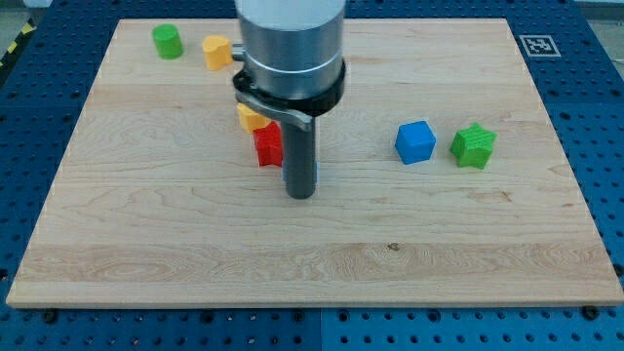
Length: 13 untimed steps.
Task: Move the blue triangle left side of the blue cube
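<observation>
Six blocks show on the wooden board (pixel 146 244), but I cannot see the blue triangle. It may be hiding behind my rod. A tiny bit of blue seems to peek out at the rod's right edge, too small to be sure.

My tip (pixel 299 195) sits near the middle of the board. It is just beside the red block (pixel 267 145), toward the view's right and bottom. A yellow block (pixel 251 119) touches the red one and is partly hidden under my arm. The blue cube (pixel 414 142) is well apart from my tip, toward the view's right, with the green star (pixel 474 145) just beside it. A green cylinder (pixel 167 41) and an orange-yellow block (pixel 216 51) sit near the view's top left.

My arm has no hand to spread or pinch, only the plain rod.

What could go wrong? The triangle's slanted sides could let it spin and slip off my tip. If I push too far, it could bump the blue cube and shove that into the green star. I could also knock the red block if I swing toward the view's left.
</observation>
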Available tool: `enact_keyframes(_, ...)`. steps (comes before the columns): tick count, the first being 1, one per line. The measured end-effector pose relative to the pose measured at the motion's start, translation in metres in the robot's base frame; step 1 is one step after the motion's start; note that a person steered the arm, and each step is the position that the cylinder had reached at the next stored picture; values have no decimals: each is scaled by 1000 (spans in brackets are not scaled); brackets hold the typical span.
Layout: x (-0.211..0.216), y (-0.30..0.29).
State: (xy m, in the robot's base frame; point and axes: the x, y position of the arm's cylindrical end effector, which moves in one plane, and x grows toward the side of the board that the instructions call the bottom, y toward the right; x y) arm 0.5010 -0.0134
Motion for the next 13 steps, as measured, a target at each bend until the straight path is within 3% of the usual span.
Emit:
enact_keyframes(3,-2,-35)
enact_keyframes(7,-17,-6)
enact_keyframes(10,-58,-2)
enact_keyframes(13,-138,3)
